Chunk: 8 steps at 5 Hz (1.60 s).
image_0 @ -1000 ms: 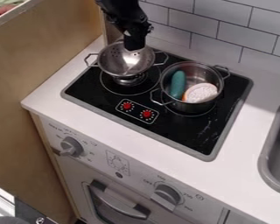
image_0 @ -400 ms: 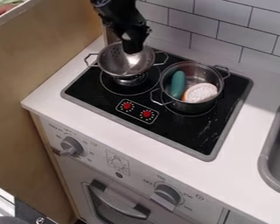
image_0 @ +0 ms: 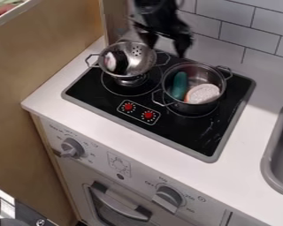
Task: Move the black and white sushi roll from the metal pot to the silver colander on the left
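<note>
1. See the hand (image_0: 166,44) wide open and empty, upper center of the frame.
2. Find the black-and-white object (image_0: 116,62) inside the metal colander (image_0: 143,61), upper left.
3. Steer clear of the rim, avoiding any tipping.

Setting: toy kitchen, shown by a black cooktop (image_0: 182,134)
On cooktop: pot (image_0: 194,107) and colander (image_0: 136,67) are set
Behind cooktop: a wall (image_0: 245,33) is tiled in white
Beside cooktop: a grey sink (image_0: 269,161) is set into the table (image_0: 241,170)
Below cooktop: an oven door (image_0: 117,204) and dials (image_0: 169,198) are fitted
</note>
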{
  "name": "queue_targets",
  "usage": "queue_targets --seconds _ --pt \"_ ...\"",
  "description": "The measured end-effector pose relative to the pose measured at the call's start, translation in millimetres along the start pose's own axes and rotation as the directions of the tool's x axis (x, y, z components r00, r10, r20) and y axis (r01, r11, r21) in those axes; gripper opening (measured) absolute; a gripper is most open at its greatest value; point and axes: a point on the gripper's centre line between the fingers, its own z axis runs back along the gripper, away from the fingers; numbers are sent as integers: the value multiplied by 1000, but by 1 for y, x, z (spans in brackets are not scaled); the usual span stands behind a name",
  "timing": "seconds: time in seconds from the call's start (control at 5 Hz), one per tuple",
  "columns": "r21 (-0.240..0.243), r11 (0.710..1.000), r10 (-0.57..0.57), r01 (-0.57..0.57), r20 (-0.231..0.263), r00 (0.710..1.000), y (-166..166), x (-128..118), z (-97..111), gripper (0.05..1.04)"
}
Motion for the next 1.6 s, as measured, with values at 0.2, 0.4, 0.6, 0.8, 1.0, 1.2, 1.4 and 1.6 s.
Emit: queue_targets --seconds 0.2,0.4,0.6,0.8,1.0,1.2,1.4,1.6 --pt "60 995 80 -77 -44 996 -20 5 4 997" --pt "138 981 146 -134 -81 986 -37 7 13 997" --pt "191 968 191 -165 -126 973 -58 1 20 997" --pt "214 963 199 -161 -170 965 -73 2 30 997" --pt "217 961 222 -174 -218 950 -81 -5 34 997" --pt "218 960 228 -175 -244 943 -89 -10 37 997" --pt "215 963 219 -161 -282 934 -98 -17 40 997" --pt "199 967 217 -158 -324 921 -104 -24 42 997"
